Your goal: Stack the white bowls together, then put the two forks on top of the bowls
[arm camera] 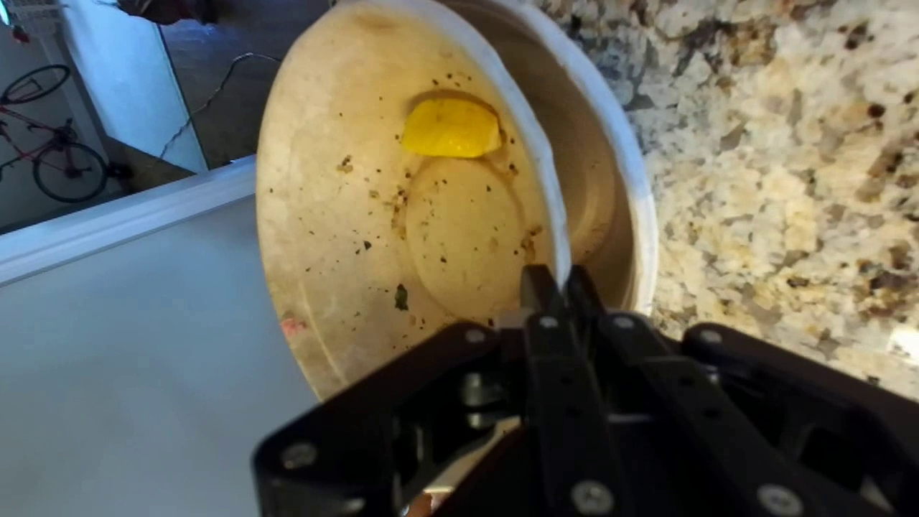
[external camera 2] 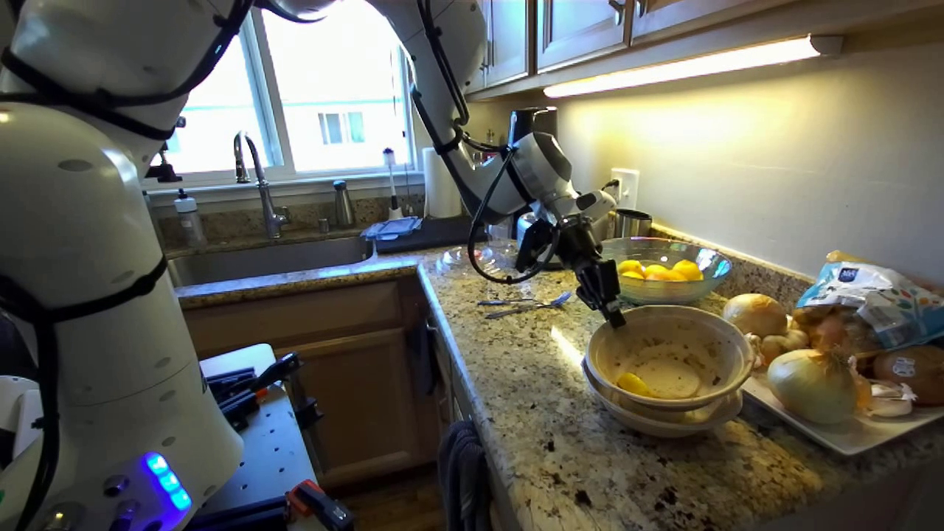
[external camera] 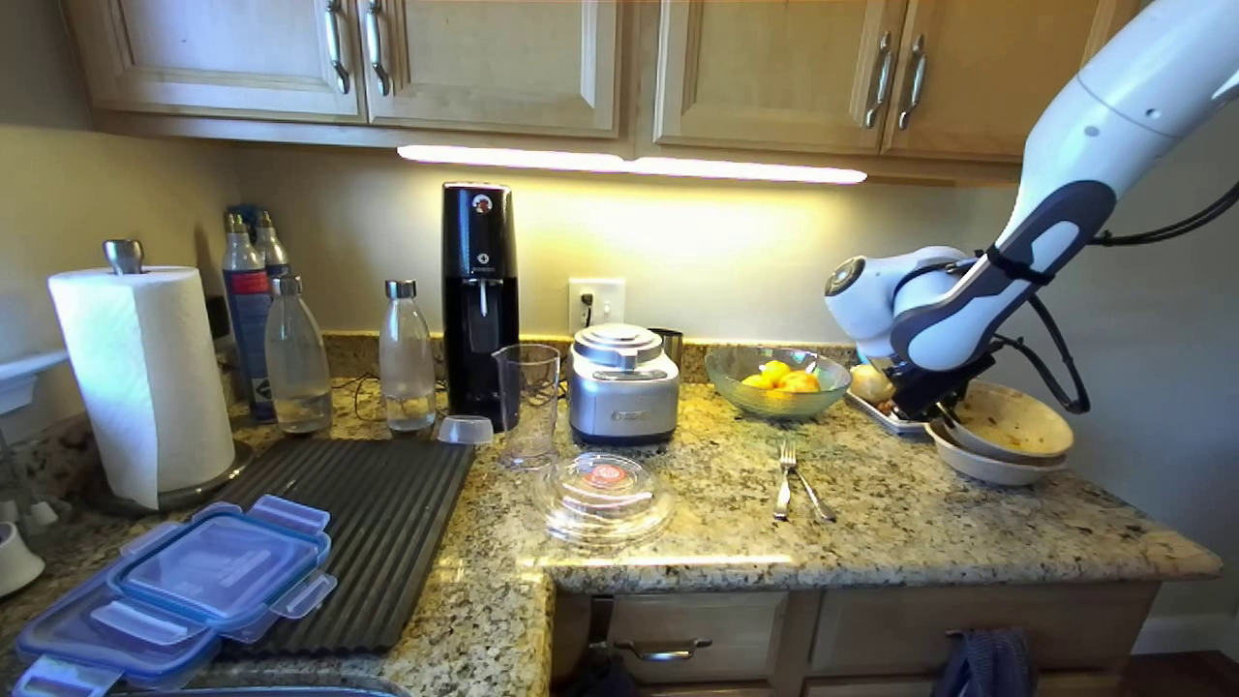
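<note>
You can see a round red-and-white sticker (external camera: 482, 204) high on the tall black soda maker (external camera: 478, 324), above lettering too small to read. The squat silver food processor (external camera: 624, 395) has a name on its front that you cannot make out. A round red emblem (external camera: 606, 474) marks the flat clear glass dish (external camera: 602, 510), and the blue-and-white plastic bag (external camera 2: 877, 302) carries a blurred dark square label (external camera 2: 848, 273).

Your surface is a speckled tan granite countertop (external camera: 891, 528) under pale wooden cabinets (external camera: 494, 68) and a lit white strip lamp (external camera: 619, 161). In an exterior view, a stainless steel sink (external camera 2: 265, 262) lies below a bright window (external camera 2: 332, 81).

Your black two-finger gripper (arm camera: 563, 287) is pinched narrow on the rim of the upper cream-white round bowl (external camera: 1016, 426), which tilts within the mouth of the lower cream-white round bowl (external camera: 997, 470); you cannot tell whether it is fully seated. A yellow lemon wedge (arm camera: 451, 128) lies inside the upper one.

Both bowls stand near one end of the counter, just beside the white rectangular plate (external camera 2: 841, 441) of onions. The two thin silvery metal forks (external camera: 782, 492) (external camera: 815, 497) lie close together between the glass dish and the bowls, with a stretch of bare granite on the bowls' side. A clear glass fruit bowl (external camera 2: 678, 293) stands nearer the wall.
</note>
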